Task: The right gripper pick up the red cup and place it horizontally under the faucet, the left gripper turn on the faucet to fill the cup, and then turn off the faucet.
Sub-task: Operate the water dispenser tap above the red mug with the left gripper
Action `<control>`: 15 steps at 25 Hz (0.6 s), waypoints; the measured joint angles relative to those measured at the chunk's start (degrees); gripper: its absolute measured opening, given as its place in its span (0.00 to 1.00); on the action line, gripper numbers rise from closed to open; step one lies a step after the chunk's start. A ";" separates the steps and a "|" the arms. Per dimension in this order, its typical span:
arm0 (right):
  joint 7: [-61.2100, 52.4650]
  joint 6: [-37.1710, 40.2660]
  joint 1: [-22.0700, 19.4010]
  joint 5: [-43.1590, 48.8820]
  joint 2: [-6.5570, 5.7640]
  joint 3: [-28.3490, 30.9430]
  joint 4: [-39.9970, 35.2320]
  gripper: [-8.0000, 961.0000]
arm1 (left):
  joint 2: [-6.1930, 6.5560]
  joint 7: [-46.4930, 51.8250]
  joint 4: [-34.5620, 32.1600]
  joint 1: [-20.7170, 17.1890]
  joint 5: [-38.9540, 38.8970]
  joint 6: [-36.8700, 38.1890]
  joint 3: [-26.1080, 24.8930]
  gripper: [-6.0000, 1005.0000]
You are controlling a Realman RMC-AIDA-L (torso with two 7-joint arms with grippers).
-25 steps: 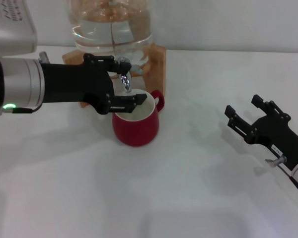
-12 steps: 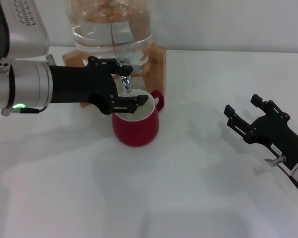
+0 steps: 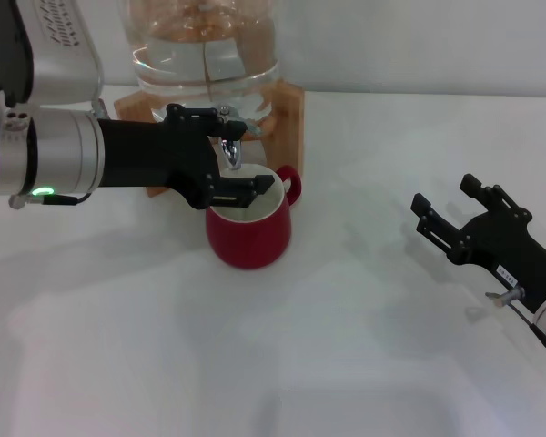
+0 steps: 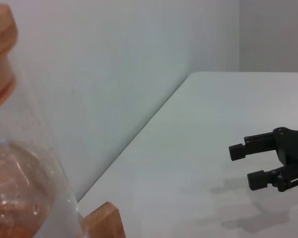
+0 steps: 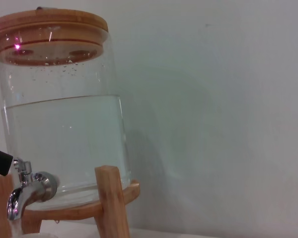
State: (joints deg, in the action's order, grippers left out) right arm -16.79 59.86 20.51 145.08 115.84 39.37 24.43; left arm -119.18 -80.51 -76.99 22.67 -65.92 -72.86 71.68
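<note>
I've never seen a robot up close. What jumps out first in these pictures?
A glossy red mug stands on the white table under a small chrome faucet on a big glass water jar. The left gripper, a black claw, reaches in at the faucet; the right gripper rests open far to the right.

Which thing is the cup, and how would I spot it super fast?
Find the big glass water jar in its wooden stand at the back of the white table. Its little chrome faucet points down into the red cup, right in front of the stand. It's the only red thing, rounded, cream inside, with one loop handle.
</note>
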 joint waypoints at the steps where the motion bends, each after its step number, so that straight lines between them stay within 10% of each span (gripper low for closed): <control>1: 0.00 0.00 -0.01 0.01 0.00 0.00 0.00 0.84 | 0.00 0.00 0.00 0.06 0.00 0.00 0.01 0.75; 15: 0.00 -0.01 -0.04 0.03 0.07 -0.08 0.00 0.84 | 0.00 0.00 0.48 0.65 0.00 -0.17 0.13 0.75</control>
State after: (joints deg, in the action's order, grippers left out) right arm -16.79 59.85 20.47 145.11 115.90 39.30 24.43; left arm -119.18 -80.51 -76.51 23.32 -65.91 -73.02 71.81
